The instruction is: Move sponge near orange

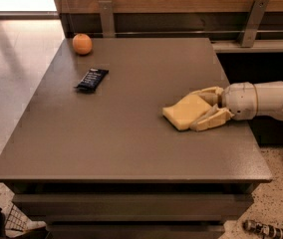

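Sponge (182,113), clasped by pincer (200,109) on table's (131,138) right, lies far from orange (82,44).

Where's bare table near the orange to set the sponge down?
Bare table right of the orange along the far edge, and between orange and snack bar, tighter. The gripper, at the right edge, holds the sponge; the middle is open.

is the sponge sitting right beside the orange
No, the sponge lies on the right side of the table, gripped by the hand, while the orange sits far off at the back left corner.
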You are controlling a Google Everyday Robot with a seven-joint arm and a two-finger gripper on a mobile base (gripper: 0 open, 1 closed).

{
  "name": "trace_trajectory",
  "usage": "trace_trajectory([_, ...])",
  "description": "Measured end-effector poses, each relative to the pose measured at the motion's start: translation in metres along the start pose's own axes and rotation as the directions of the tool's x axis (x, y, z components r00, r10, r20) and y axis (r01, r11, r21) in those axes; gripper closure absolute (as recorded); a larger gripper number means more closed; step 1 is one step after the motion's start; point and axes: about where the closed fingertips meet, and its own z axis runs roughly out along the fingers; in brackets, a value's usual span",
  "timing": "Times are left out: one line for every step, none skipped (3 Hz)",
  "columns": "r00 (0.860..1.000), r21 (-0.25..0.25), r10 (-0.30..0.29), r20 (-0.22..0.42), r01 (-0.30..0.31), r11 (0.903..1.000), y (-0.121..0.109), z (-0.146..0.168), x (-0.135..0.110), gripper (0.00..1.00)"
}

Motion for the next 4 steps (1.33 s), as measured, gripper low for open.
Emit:
trace_trajectory([1.000,0.000,0.000,0.000,0.000,1.0000,0.000,0.000,0.000,1.00])
trace_trajectory([1.000,0.000,0.000,0.000,0.000,1.0000,0.000,0.000,0.000,1.00])
trace_trajectory([1.000,0.000,0.000,0.000,0.000,1.0000,0.000,0.000,0.000,1.00])
trace_trajectory([0.999,0.032,0.027,-0.030,-0.026,0.9992,-0.020,-0.012,-0.011,1.00])
